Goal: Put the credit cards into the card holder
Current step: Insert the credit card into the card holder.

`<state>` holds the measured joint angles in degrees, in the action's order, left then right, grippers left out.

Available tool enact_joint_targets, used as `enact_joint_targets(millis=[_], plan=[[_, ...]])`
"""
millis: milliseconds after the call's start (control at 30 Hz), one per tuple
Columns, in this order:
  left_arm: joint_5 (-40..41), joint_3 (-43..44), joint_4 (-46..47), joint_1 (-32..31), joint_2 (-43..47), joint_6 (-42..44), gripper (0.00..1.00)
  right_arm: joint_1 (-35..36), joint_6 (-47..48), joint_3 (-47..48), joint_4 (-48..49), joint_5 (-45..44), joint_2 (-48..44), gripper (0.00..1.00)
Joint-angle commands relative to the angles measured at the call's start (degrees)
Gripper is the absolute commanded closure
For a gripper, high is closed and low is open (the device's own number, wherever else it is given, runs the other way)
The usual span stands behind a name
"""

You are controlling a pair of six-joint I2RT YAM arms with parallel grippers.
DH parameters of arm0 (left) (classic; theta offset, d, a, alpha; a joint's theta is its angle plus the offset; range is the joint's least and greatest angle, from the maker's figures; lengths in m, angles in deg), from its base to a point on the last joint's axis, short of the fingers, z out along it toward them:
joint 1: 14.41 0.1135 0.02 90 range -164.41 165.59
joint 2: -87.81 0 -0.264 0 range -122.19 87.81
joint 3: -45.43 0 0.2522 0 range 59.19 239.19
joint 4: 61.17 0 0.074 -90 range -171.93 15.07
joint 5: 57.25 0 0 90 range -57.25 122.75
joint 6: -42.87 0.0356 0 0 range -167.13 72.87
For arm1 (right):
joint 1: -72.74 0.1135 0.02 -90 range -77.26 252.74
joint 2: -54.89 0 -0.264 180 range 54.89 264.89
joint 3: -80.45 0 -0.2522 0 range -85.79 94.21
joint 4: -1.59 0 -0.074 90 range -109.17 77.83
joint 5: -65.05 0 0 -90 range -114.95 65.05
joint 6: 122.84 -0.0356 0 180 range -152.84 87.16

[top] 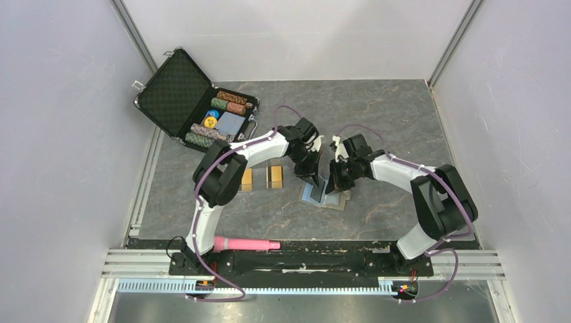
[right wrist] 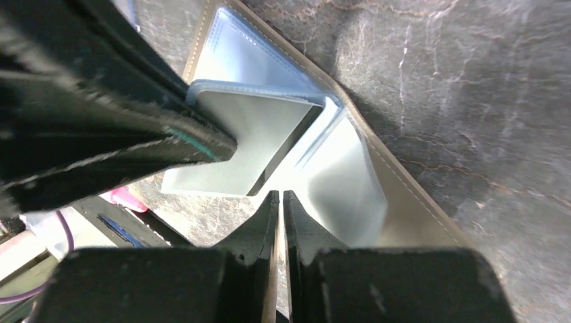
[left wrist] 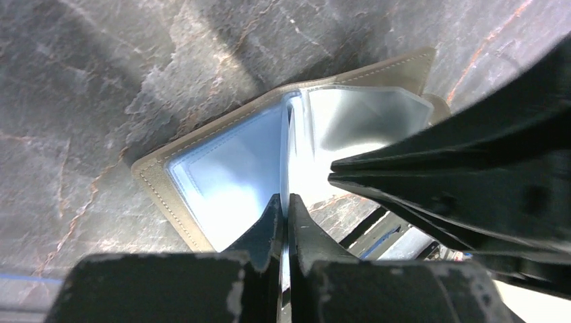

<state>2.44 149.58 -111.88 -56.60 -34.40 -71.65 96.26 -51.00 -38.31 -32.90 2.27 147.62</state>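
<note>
The card holder [top: 312,196] lies open on the table's middle, taupe outside [right wrist: 404,202], light blue inside [left wrist: 222,168]. My left gripper [left wrist: 284,198] is shut on one thin pale-blue inner leaf, held upright. Its fingers [right wrist: 135,134] show in the right wrist view, pinching that leaf's edge. From the other side, my right gripper [right wrist: 277,194] is shut on nothing, its tips by another thin leaf of the holder. Both grippers [top: 314,178] [top: 334,183] meet tip to tip over the holder. Two orange-gold credit cards [top: 246,179] [top: 275,176] lie flat just left of it, untouched.
An open black case of poker chips [top: 195,101] stands at the back left. A pink cylinder [top: 246,243] lies along the near edge by the left arm's base. Pale walls close in the table on the left, the right and the back.
</note>
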Motion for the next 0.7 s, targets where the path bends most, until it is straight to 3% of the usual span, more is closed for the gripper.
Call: enact_joint_targets(millis=[0,67,167,233,667], plan=[[8.2,2.9,-5.8,0.0,2.9,-0.4,0.98,-0.8,1.4,2.4,-0.3,-3.3,-5.3,0.93],[9.3,4.4,-7.6,0.1,2.9,-1.3,0.93,-1.7,1.3,2.0,-0.2,-4.0,-6.6,0.93],[3.5,4.6,-5.9,0.0,2.6,-3.2,0.66,-3.7,1.3,1.7,-0.3,-4.0,-7.6,0.93],[0.4,4.7,-4.4,-0.2,2.4,-4.0,0.57,-5.0,1.4,1.8,-0.6,-3.8,-8.1,0.93],[-12.1,10.6,-3.5,-3.3,-4.0,-3.8,0.54,-10.4,2.7,1.8,-1.9,-3.2,-9.8,0.93]])
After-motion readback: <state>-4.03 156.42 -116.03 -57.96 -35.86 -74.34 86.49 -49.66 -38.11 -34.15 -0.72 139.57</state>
